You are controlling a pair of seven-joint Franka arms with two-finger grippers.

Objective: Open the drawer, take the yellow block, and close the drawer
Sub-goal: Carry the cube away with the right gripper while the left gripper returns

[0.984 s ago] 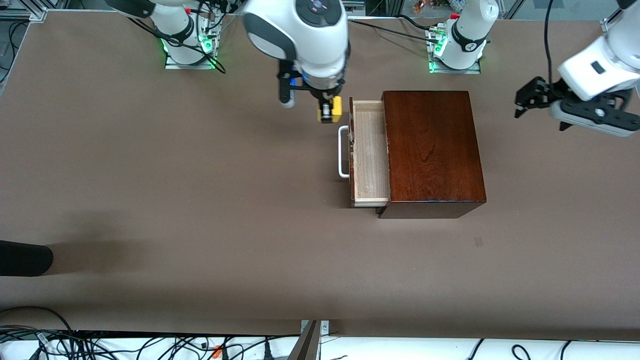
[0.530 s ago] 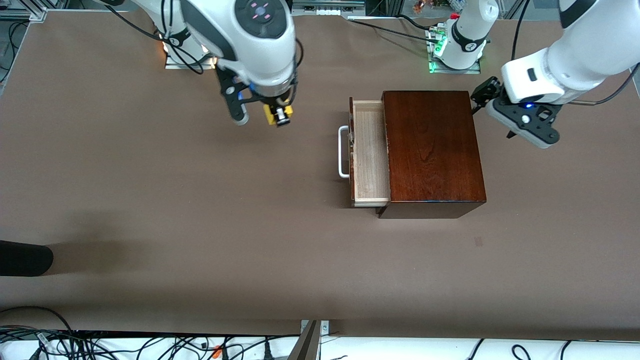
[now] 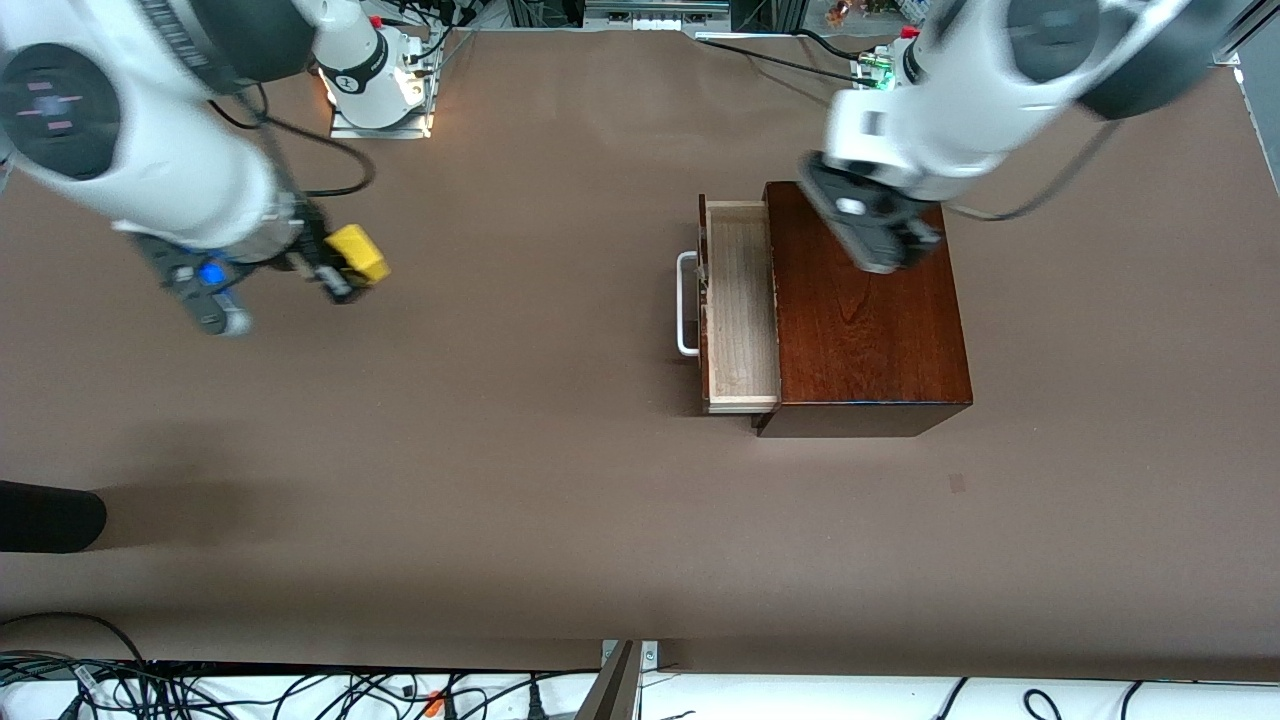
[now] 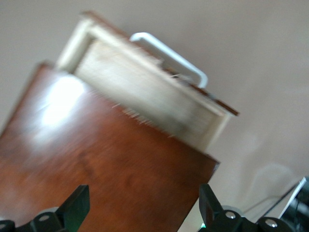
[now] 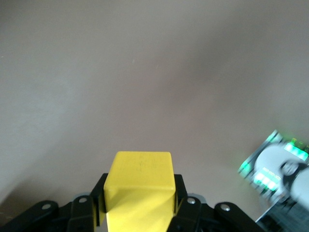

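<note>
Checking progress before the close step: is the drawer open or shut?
Open: the drawer sticks out of the box, its pale tray showing and empty.

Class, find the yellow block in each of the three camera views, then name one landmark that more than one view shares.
Front view: yellow block in the right gripper, over bare table toward the right arm's end.
Left wrist view: not in it.
Right wrist view: between the jaws, at the lower middle.
Shared landmark: the brown table, in all three.

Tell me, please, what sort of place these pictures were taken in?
Probably a robotics lab: two arms bolted along a brown table, loose cables at its edge, and a test setup of one wooden box and a yellow block.
</note>
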